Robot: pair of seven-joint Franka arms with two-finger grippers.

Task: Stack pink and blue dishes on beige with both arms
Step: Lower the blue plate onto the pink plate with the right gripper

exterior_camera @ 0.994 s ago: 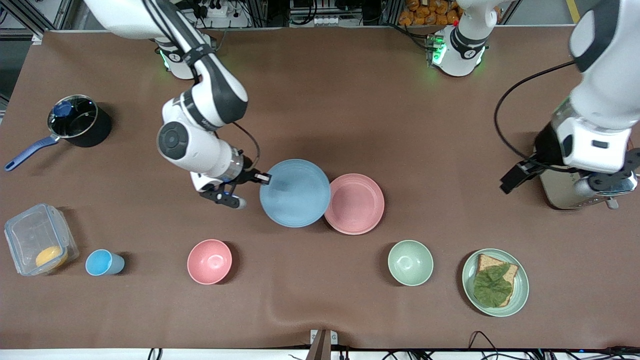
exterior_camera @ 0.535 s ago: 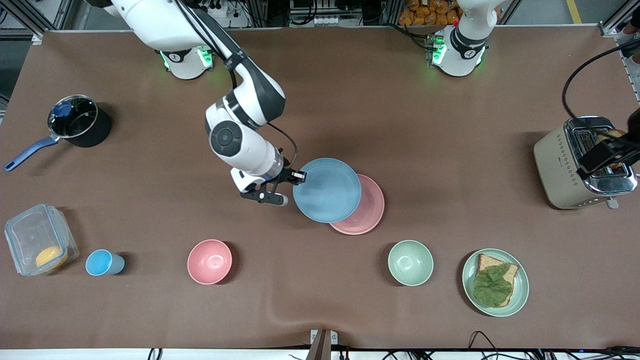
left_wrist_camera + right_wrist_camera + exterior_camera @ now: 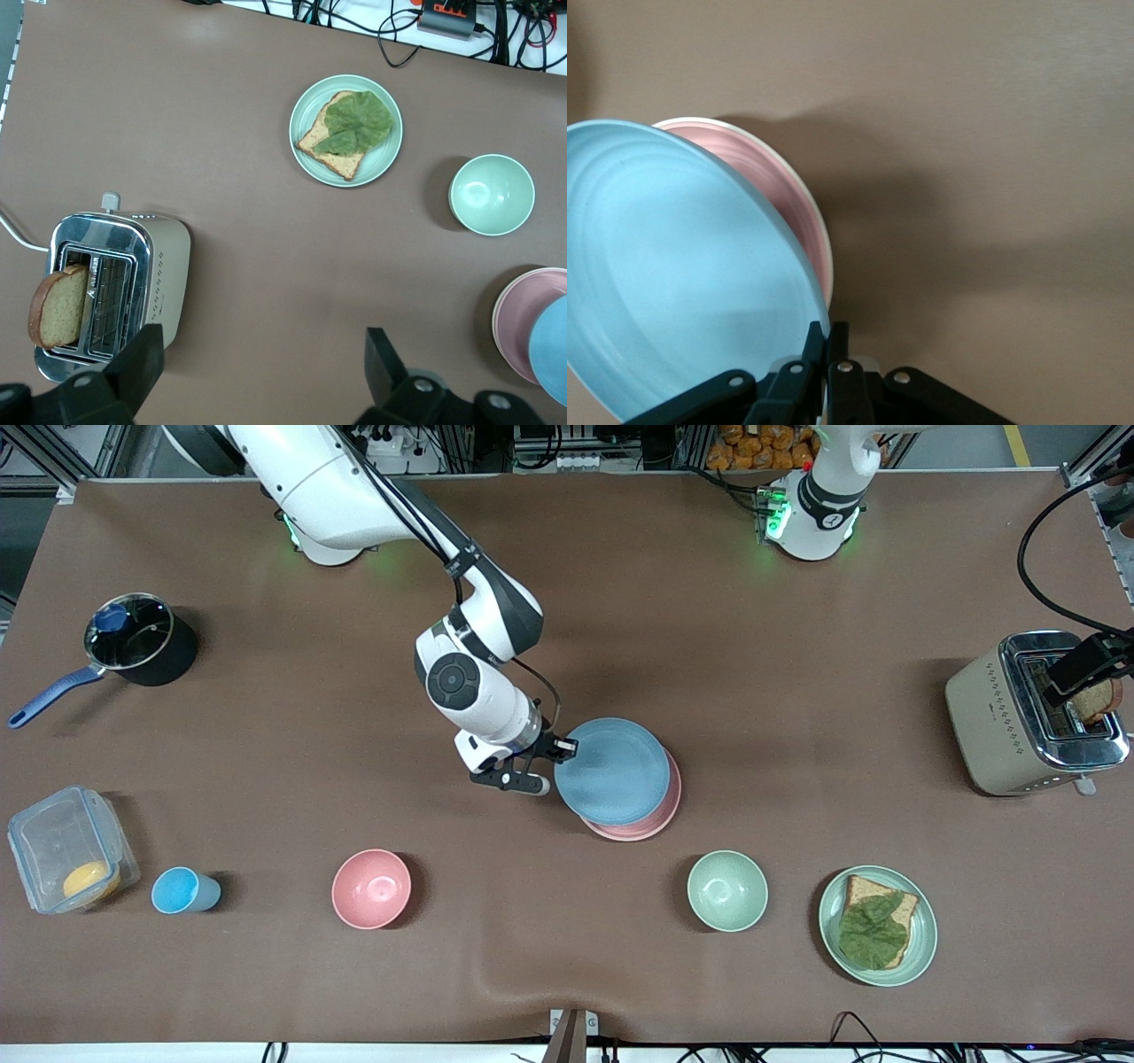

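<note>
Now we see the right gripper (image 3: pixel 539 766) closed on the rim of the blue plate (image 3: pixel 613 771), which it holds tilted over the pink plate (image 3: pixel 660 815) on the surface (image 3: pixel 266 974). Our left gripper (image 3: pixel 257 367) is open, in the air beside the toaster (image 3: pixel 1019 722).

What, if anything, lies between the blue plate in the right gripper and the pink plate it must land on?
Nothing visible does. The right gripper, jaws shut on the blue plate's rim, holds it tilted directly over the pink plate, with only air between them.
</note>
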